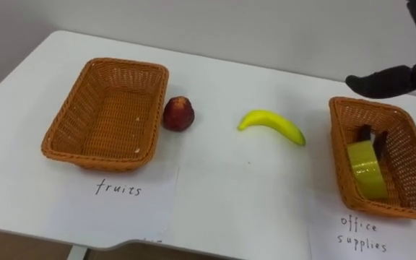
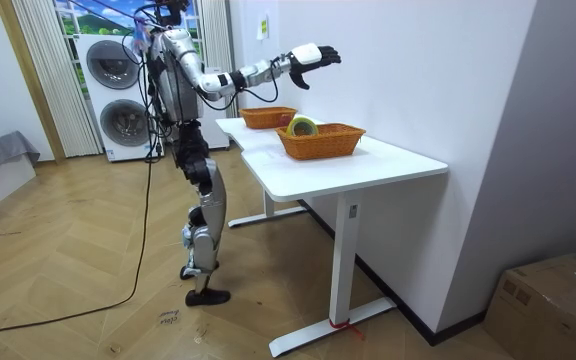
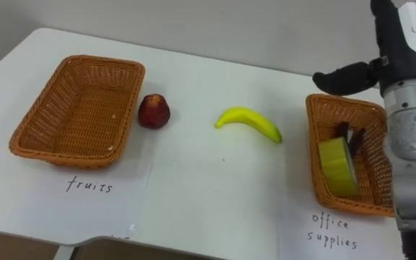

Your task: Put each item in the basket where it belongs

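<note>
A red apple (image 1: 179, 114) lies on the white table just right of the wicker basket (image 1: 107, 115) labelled fruits, which holds nothing. A yellow banana (image 1: 273, 126) lies mid-table between the two baskets. The basket labelled office supplies (image 1: 410, 148) at the right holds a yellow tape roll (image 1: 367, 170) and a dark small item (image 1: 373, 137). My right hand (image 1: 388, 79) hovers above that basket's far edge, open and holding nothing; in the room view the right hand (image 2: 313, 55) is raised well over the table.
Paper sheets with handwritten labels lie before each basket, one at the left (image 1: 121, 189) and one at the right (image 1: 360, 231). The table's front edge (image 1: 193, 249) is close. I stand at the table's long side, with washing machines (image 2: 118, 90) behind me.
</note>
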### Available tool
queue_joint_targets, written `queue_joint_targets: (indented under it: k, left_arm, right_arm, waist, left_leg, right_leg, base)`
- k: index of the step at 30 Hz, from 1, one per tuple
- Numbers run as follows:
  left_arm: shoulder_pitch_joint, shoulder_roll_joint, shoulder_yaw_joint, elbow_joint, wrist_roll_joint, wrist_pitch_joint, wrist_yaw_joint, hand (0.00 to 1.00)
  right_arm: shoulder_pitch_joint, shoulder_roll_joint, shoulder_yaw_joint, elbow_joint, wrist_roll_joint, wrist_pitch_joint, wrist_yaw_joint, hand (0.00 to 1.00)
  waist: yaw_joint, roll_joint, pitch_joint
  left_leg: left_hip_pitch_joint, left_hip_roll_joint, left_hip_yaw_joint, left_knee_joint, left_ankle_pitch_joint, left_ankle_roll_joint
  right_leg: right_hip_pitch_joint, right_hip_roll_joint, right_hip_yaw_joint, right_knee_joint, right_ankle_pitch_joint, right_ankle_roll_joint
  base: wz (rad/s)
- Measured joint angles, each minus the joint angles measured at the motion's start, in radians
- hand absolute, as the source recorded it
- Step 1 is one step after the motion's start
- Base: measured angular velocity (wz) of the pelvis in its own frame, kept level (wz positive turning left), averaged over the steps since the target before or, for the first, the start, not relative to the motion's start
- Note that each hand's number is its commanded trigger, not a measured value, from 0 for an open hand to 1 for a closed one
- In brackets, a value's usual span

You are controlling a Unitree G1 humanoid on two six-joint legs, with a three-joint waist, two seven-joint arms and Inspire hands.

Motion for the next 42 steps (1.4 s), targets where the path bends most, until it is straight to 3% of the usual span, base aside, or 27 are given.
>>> queue_joint_targets:
  k: [4,7,10,15,19,27,29,35,42]
  left_arm:
    - [-0.005,0.008,0.0,-0.024,-0.002,0.007,-0.017,0.0]
    - [-0.022,0.02,-0.004,-0.042,-0.003,0.001,-0.017,0.0]
    - [-0.041,0.038,-0.017,-0.051,-0.003,0.002,-0.015,0.0]
    - [-0.051,0.043,-0.036,-0.059,-0.003,0.005,-0.01,0.0]
    - [-0.075,0.045,-0.051,-0.05,-0.021,0.012,-0.007,0.0]
    - [-0.107,0.056,-0.079,-0.035,-0.058,0.02,0.03,0.0]
    - [-0.122,0.063,-0.103,-0.034,-0.067,0.02,0.032,0.0]
    - [-0.143,0.07,-0.14,-0.012,-0.075,0.021,0.033,0.0]
    - [-0.15,0.07,-0.143,0.005,-0.091,0.021,0.033,0.0]
  right_arm:
    - [-0.005,-0.002,0.018,0.016,0.001,0.002,0.001,0.0]
    - [-0.04,-0.004,0.071,0.093,0.001,0.002,-0.006,0.0]
    - [-0.067,-0.007,0.124,0.153,-0.005,0.002,-0.007,0.0]
    - [-0.098,-0.013,0.179,0.206,0.027,0.0,-0.024,0.0]
    - [-0.109,-0.02,0.208,0.277,0.106,0.0,-0.038,0.0]
    - [-0.212,-0.021,0.278,0.42,0.099,0.0,-0.049,0.0]
    - [-0.229,-0.021,0.294,0.457,0.099,0.002,-0.055,0.0]
    - [-0.242,-0.022,0.354,0.477,0.1,0.002,-0.07,0.0]
    - [-0.257,-0.022,0.359,0.482,0.099,0.002,-0.073,0.0]
  waist:
    - [0.024,-0.014,0.0058]
    - [0.029,-0.028,0.0012]
    - [0.046,-0.028,0.0027]
    - [0.063,-0.026,0.0095]
    - [0.082,-0.037,0.0055]
    - [0.084,-0.041,0.0068]
    - [0.089,-0.043,0.0108]
    - [0.091,-0.04,0.014]
    - [0.095,-0.04,0.0156]
  left_leg:
    - [-0.019,0.001,-0.002,0.011,0.0,0.0]
    - [-0.055,0.0,-0.016,0.038,0.0,0.0]
    - [-0.085,0.001,-0.027,0.063,-0.001,0.0]
    - [-0.125,0.005,-0.034,0.072,0.0,-0.001]
    - [-0.166,0.005,-0.052,0.084,0.005,-0.003]
    - [-0.22,0.006,-0.062,0.112,0.006,-0.004]
    - [-0.23,0.006,-0.062,0.113,0.006,-0.004]
    - [-0.254,0.006,-0.063,0.115,0.006,-0.004]
    - [-0.272,0.006,-0.065,0.117,0.006,-0.004]
  right_leg:
    - [-0.011,0.001,-0.002,-0.001,0.0,0.0]
    - [-0.027,0.0,-0.012,-0.001,0.002,-0.003]
    - [-0.043,0.001,-0.02,0.0,0.005,-0.007]
    - [-0.067,0.003,-0.03,0.001,0.012,-0.013]
    - [-0.095,0.004,-0.049,0.002,0.016,-0.018]
    - [-0.139,0.007,-0.056,0.002,0.018,-0.021]
    - [-0.149,0.007,-0.055,0.002,0.018,-0.021]
    - [-0.173,0.007,-0.056,0.004,0.018,-0.021]
    - [-0.189,0.005,-0.06,0.006,0.018,-0.021]
  base:
    - [0.01]
    - [0.13]
    - [0.13]
    - [0.08]
    - [0.13]
    - [0.03]
    - [0.0]
    - [0.0]
    - [0.01]
